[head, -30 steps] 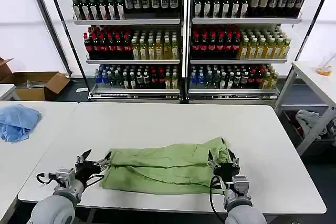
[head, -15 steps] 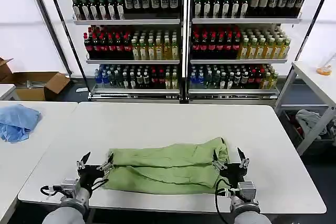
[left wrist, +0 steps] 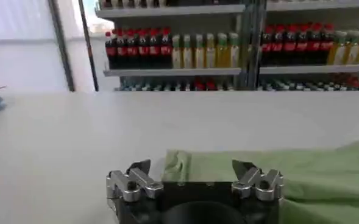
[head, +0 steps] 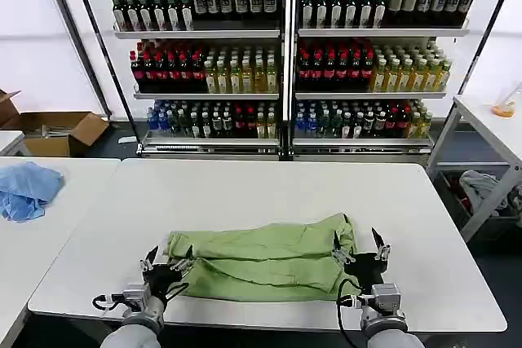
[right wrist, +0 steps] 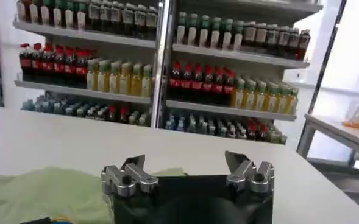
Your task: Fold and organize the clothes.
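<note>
The clothes are one light green T-shirt [head: 261, 260], folded into a long band across the front of the white table [head: 269, 193]. My left gripper [head: 167, 265] is open at the shirt's left end, whose edge [left wrist: 178, 165] lies just ahead between the spread fingers. At the shirt's right end my right gripper [head: 357, 248] is open too, holding nothing. In the left wrist view the left gripper [left wrist: 191, 169] faces green fabric [left wrist: 313, 176] running off to one side. In the right wrist view the right gripper [right wrist: 184, 162] has the shirt [right wrist: 39, 192] beside one finger.
A light blue cloth [head: 28, 189] lies on the neighbouring table at the left. Shelves of bottles [head: 285, 63] stand behind the table. A cardboard box [head: 57, 132] sits on the floor at the far left. A grey garment [head: 485, 189] lies under the side table at the right.
My left gripper has moved right to the shirt's left end. My right gripper has drawn off the shirt's right end, and its fingers are still wide apart. The shirt has stayed put.
</note>
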You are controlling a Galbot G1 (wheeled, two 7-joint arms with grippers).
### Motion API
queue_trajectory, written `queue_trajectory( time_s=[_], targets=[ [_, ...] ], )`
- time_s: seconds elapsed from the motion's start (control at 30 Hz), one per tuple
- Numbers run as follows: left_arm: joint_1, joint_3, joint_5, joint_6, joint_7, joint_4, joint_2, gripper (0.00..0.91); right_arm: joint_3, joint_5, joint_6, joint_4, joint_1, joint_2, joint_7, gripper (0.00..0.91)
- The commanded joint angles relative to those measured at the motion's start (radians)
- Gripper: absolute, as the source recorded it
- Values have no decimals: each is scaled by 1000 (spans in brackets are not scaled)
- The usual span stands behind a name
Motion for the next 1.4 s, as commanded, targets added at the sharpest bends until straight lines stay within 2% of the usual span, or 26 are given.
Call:
queue_trajectory(
  time_s=[0.03, 0.07, 0.13, 0.53, 0.73, 1.17, 1.27, 1.4],
  targets=[
    [-52, 20, 38, -2, -20, 97, -53, 595, -3, 0, 0, 0, 5, -7, 1, 907],
    [-54, 21, 38, -1, -20, 98, -53, 343, -3, 0, 0, 0, 6, -7, 1, 907],
    [-55, 23, 39, 0, -21, 101, -56, 20, -3, 3, -3, -1, 13, -8, 3, 907],
    [0, 12, 22, -53, -24, 94, -59, 20, -1, 12, -9, 5, 17, -4, 6, 907],
    [-5, -59, -15, -53, -18, 69, -38, 20, 0, 14, -9, 11, 18, -6, 8, 907],
    [-3, -339, -19, -11, -34, -85, 141, 30, 18, 31, -6, 16, 29, -30, 10, 907],
    [0, -371, -72, 2, -28, -135, 152, 30, 16, 33, -7, 16, 33, -33, 10, 907],
    [13, -328, -319, 18, 3, -238, 127, 30, 14, 35, -6, 14, 34, -38, 10, 907]
  ],
)
